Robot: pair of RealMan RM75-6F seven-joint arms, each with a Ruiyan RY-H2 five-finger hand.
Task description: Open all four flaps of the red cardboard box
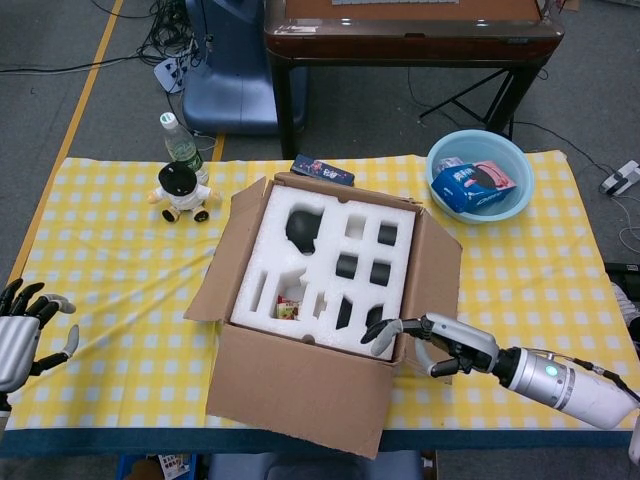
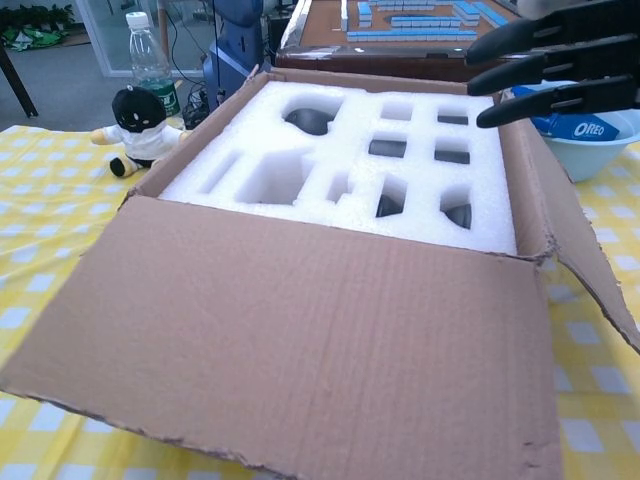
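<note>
I see the table [image 1: 520, 290] under a yellow-and-white checked cloth. On it I count: the red cardboard box [image 1: 320, 300] at centre, flaps spread; a toy figure [image 1: 181, 191] and a bottle [image 1: 183, 147] at far left; a dark packet [image 1: 323, 170] just behind the box; a blue bowl [image 1: 440, 155] at far right.
</note>
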